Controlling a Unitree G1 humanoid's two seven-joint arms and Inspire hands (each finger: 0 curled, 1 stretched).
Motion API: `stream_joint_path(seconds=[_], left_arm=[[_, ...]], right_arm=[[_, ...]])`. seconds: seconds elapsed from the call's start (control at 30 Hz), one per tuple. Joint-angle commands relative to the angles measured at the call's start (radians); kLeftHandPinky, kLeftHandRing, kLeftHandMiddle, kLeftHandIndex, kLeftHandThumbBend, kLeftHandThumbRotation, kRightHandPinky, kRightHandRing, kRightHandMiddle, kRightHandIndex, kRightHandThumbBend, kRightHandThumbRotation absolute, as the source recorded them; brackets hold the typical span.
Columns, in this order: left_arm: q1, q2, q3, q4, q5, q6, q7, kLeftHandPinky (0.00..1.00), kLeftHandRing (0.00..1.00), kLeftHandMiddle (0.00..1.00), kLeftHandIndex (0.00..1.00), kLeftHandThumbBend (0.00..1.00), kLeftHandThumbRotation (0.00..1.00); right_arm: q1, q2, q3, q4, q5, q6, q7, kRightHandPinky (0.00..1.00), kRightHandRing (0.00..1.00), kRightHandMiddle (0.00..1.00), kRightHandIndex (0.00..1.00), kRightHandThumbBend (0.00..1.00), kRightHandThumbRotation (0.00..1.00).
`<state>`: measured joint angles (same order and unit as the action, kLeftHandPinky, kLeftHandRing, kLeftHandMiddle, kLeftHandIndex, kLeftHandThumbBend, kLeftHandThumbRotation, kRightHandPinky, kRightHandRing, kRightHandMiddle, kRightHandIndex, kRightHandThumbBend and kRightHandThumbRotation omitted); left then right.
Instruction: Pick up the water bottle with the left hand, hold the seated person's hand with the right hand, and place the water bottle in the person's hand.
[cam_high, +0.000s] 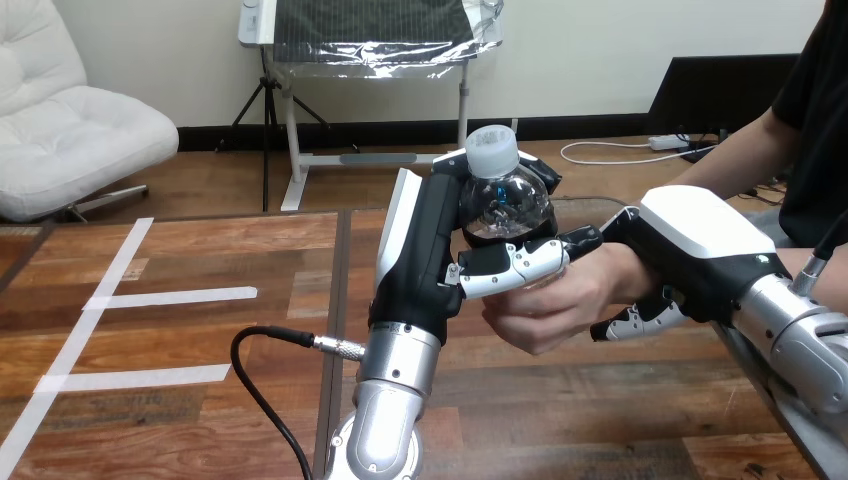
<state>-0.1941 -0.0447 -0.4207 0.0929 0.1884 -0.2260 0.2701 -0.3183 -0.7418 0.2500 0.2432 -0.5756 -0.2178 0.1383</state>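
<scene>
Left arm (395, 385) rose from the near edge over the wooden table (180, 420). Left hand (420, 250) stood mid-scene, fingers clamped round the water bottle (505, 205), which it held upright above the table. Right hand (700, 245) came in from the right, fingers curled over and under the person's hand (555, 305) at the wrist. Bottle sat just above that hand, touching it or not unclear. Clear bottle, white cap (493, 150) on, fill level unclear.

A white stand (292, 140) with a foil-draped panel (370, 28) rises beyond the desk (200, 265). Left of the stand sits a white armchair (70, 135); behind it white wall (600, 45), beneath it wood floor (200, 188).
</scene>
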Motion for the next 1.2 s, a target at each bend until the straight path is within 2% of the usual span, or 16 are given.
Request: stream_joint_path(seconds=[0.0,0.1,0.2,0.27,0.4,0.57,0.83,0.93,1.17], left_arm=[[-0.052,-0.131,-0.032,-0.012,0.002,-0.045,0.000,0.34,0.39,0.44,0.47,0.65,0.00],[-0.051,-0.124,-0.036,-0.024,0.003,-0.024,-0.012,0.35,0.42,0.47,0.49,0.68,0.00],[-0.052,-0.110,-0.043,-0.039,0.011,0.007,-0.032,0.41,0.50,0.55,0.57,0.73,0.05],[-0.053,-0.102,-0.048,-0.050,0.024,0.028,-0.043,0.53,0.61,0.66,0.68,0.79,0.16],[-0.061,-0.073,-0.063,-0.068,0.077,0.070,-0.065,0.69,0.76,0.82,0.83,0.86,0.32],[-0.060,-0.071,-0.063,-0.077,0.099,0.084,-0.081,0.90,0.93,0.95,0.96,0.94,0.48],[-0.055,-0.073,-0.061,-0.084,0.126,0.098,-0.088,0.99,0.99,0.99,0.99,0.99,0.62],[-0.052,-0.074,-0.062,-0.086,0.129,0.101,-0.087,0.99,1.00,1.00,1.00,1.00,0.64],[-0.050,-0.078,-0.062,-0.084,0.149,0.107,-0.077,1.00,1.00,1.00,1.00,1.00,0.70]], right_arm=[[-0.029,-0.031,-0.049,0.013,-0.027,0.023,-0.025,0.24,0.32,0.44,0.41,0.79,0.00],[-0.028,-0.032,-0.049,0.014,-0.036,0.026,-0.026,0.30,0.39,0.49,0.46,0.81,0.00],[-0.026,-0.033,-0.049,0.014,-0.050,0.028,-0.034,0.38,0.47,0.56,0.52,0.83,0.00],[-0.024,-0.033,-0.050,0.014,-0.058,0.028,-0.041,0.44,0.54,0.61,0.57,0.85,0.00],[-0.018,-0.036,-0.052,0.014,-0.073,0.018,-0.056,0.51,0.61,0.67,0.64,0.88,0.00],[-0.014,-0.036,-0.058,0.009,-0.075,0.014,-0.051,0.59,0.70,0.76,0.73,0.89,0.00],[-0.005,-0.040,-0.065,-0.015,-0.070,0.021,-0.026,0.71,0.82,0.87,0.83,0.89,0.00],[-0.002,-0.041,-0.067,-0.026,-0.067,0.025,-0.014,0.74,0.86,0.89,0.85,0.89,0.00],[-0.004,-0.043,-0.065,-0.019,-0.072,0.010,-0.021,0.78,0.90,0.92,0.87,0.89,0.00]])
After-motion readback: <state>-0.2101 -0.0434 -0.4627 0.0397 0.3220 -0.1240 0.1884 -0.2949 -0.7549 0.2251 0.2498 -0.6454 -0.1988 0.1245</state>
